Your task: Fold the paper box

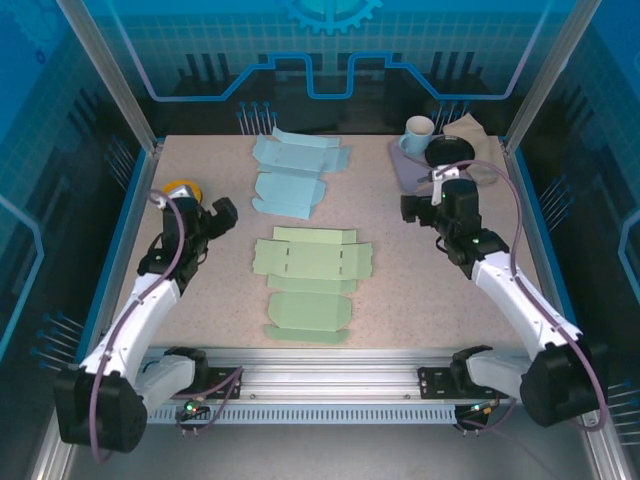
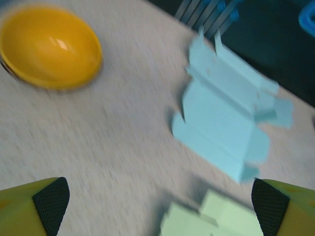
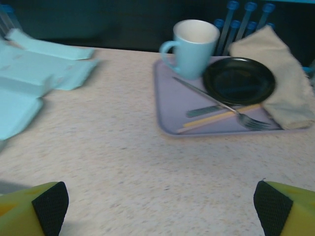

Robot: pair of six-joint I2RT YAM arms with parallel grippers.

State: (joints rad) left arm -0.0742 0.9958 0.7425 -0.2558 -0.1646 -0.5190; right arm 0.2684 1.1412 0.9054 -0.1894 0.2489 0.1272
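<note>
Green box (image 1: 312, 258): lies flat and unfolded in the middle of the worktop (image 1: 400, 300), with its flaps spread to either side.
Nearer green panel (image 1: 307, 316): flat as well, part of the same green box.
Blue box (image 1: 295, 175): also flat, beyond the green box toward the back, with a strip of bare worktop between them. It looks like one connected piece.
Left claw (image 2: 160, 201): wide open and gripping nothing, raised above the worktop to the left of the green box. In its own blurred camera view, its black pads (image 2: 51, 199) frame a corner of the green box.
Right claw (image 3: 160, 209): also wide open and empty, up in the air to the right of the green box and a little farther back. It points toward the tray.
Bowl (image 1: 183, 190): yellow and round, left of the green box and farther back, just beyond the left arm.
Tray (image 3: 170, 110): lilac, well to the right of the green box and behind it, near the back corner.
On the tray: a pale blue mug (image 3: 194, 46), a black plate (image 3: 238, 81) beside it, and a fork (image 3: 221, 105) lying slantwise in front of both. Two slim utensils lie under the fork, too blurred to name.
Cloth (image 3: 285, 83): beige and crumpled, at the tray's end farthest from the green box, touching the plate's rim.
</note>
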